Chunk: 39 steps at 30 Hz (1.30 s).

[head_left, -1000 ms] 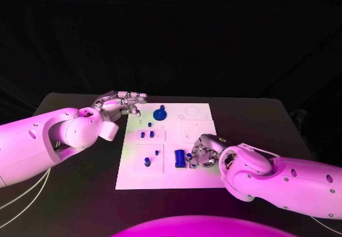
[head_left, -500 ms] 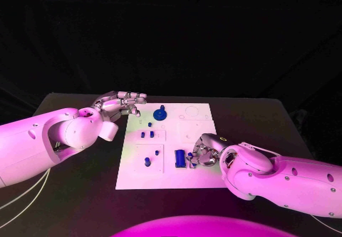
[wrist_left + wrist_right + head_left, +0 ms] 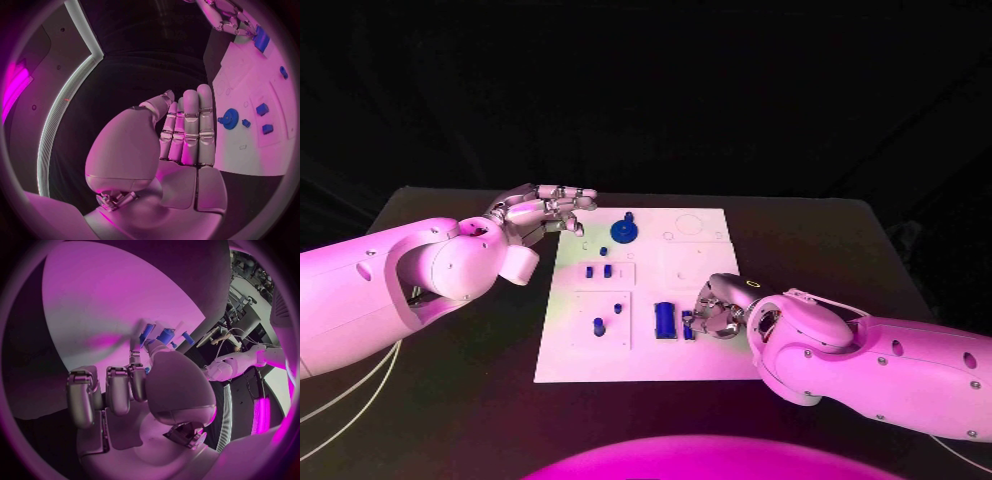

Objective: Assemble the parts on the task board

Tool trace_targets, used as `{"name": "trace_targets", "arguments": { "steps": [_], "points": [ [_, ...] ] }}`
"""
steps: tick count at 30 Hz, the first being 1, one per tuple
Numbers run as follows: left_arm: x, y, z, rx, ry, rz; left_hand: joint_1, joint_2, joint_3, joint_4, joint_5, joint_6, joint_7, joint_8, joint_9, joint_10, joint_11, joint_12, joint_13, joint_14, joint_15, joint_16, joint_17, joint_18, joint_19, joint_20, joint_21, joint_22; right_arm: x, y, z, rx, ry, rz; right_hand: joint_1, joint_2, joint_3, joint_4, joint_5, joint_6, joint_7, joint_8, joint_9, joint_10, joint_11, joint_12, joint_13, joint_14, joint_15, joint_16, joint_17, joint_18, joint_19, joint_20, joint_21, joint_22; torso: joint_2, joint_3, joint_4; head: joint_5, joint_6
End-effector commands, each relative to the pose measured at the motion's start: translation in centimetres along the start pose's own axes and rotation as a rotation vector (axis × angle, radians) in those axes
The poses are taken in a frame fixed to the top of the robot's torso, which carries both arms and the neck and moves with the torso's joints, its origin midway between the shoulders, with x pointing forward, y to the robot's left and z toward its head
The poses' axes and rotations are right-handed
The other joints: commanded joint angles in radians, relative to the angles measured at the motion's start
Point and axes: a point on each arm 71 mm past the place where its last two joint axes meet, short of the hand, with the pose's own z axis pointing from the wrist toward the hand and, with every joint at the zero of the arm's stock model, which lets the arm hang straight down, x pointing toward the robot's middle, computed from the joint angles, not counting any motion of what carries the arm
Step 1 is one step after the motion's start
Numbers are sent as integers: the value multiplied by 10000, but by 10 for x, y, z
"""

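Two robot hands are working: the right robot hand [image 3: 714,315] is edging closer over the board [image 3: 704,362], pinching a small blue part [image 3: 688,326] beside the blue block [image 3: 665,320]; the left robot hand [image 3: 538,212] is staying spread at the board's far-left corner.

White task board [image 3: 704,360] marked with thin outlines, on a black table [image 3: 459,400]. Small blue parts across it: a blue gear [image 3: 625,232] with a knob on top, a blue rectangular block [image 3: 665,320], two short blue pegs [image 3: 599,271] side by side, a darker blue peg [image 3: 599,327] in a pale recess. Silver left hand [image 3: 538,210] and silver right hand [image 3: 715,308] on glossy white arms (all washed in coloured light). Black background behind. Blue gear [image 3: 230,119] plain, with toothed edge.
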Motion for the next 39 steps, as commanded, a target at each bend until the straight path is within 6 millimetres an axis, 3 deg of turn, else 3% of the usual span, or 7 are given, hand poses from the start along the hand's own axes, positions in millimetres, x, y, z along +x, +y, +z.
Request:
{"name": "trace_targets", "arguments": {
  "steps": [1, 17, 24, 30, 33, 36, 39],
  "points": [
    [3, -1, 0, 23, 224, -62, 6, 64, -33, 1, -6, -90, -6, -25, -11, -54, -23, 54, -9, -79, 25, -26, -8, 138, 93, 8, -41, -8, 2, -3, 0, 377, 187, -357, -130, -11, 21, 2, -57, -31, 11, 7, 1, 268, -35, 30, 1307, 781, -87, 65, 1309, -65, 1047, -86, 44, 2632, -4, -4, 8, -10, 5],
    [2, -1, 0, 5, 225, -59, 6, 64, -33, 1, -6, -90, -6, -25, -11, -54, -23, 54, -9, -79, 25, -26, -8, 138, 93, 8, -41, -8, -2, -1, -3, 118, -247, -82, -385, -64, 8, -9, -342, -67, 18, 29, 29, 237, -27, -41, 1271, 774, -82, 51, 1286, -65, 1047, -86, 44, 2632, -4, 0, 13, -17, 55],
    [1, 0, 1, 45, 165, -50, -7, 64, -40, 8, -7, -97, -1, -26, -11, -67, -17, 63, -12, -81, 29, -25, -17, 136, 98, 11, -52, -16, -17, -3, -8, -779, -1070, 956, -562, -474, -127, 0, -892, -662, 278, -280, -79, -462, 177, -1308, 375, 637, 70, -302, 721, 105, 716, 7, -740, 2402, -43, -14, 9, -16, 166],
    [-3, 0, 4, 417, -83, -144, -360, -8, -252, 226, -11, -130, -12, -21, -8, -125, -1, 126, -17, -88, 74, -8, -55, 124, 98, 63, -158, -87, -41, -5, 0, -2378, -1521, 2401, -277, -536, -510, -83, -787, -1453, 708, -864, -325, -1665, 561, -3167, -965, 338, 404, -1094, -384, 511, -174, 304, -2751, 1809, -189, -33, -74, 6, 319],
    [-5, 1, 9, 733, -467, -247, -628, -134, -573, 398, -11, -150, -44, -6, -1, -131, -12, 224, 1, -237, 101, -67, -116, 122, -3, 117, -357, -204, -56, -12, 10, -2854, -1490, 3760, 308, -350, -721, -197, -1669, -1720, 881, -1069, -400, -3043, 734, -5186, -2484, -306, 560, -2609, -2240, 961, -1313, 475, -5231, 1001, -328, -50, -88, -2, 450],
    [-8, 2, 13, 956, -870, -319, -604, -70, -824, 492, 15, -186, -8, 21, 5, -257, 58, 252, -45, -1054, 238, -830, -521, 92, -606, 247, -1070, -588, -67, -21, 23, -2876, -1196, 5461, 1010, -89, -750, -364, -1964, -2181, 1191, -1314, -528, -4679, 1028, -7063, -3917, -2068, 858, -5749, -5621, 1622, -3645, 736, -9784, -655, -466, -87, -115, 7, 640],
    [-10, 3, 18, 1143, -1261, -406, -530, 29, -919, 565, 19, -272, 53, 11, -5, -462, 195, 94, -204, -2010, 494, -2017, -1134, -6, -1380, 482, -1969, -1080, -77, -31, 36, -2858, -1051, 7002, 1517, 98, -770, -490, -2307, -2451, 1424, -1426, -708, -5420, 1341, -8122, -4959, -3262, 1187, -7442, -6754, 1647, -4612, 1032, -11235, -1531, -583, -127, -148, 24, 852]
  ]
}}
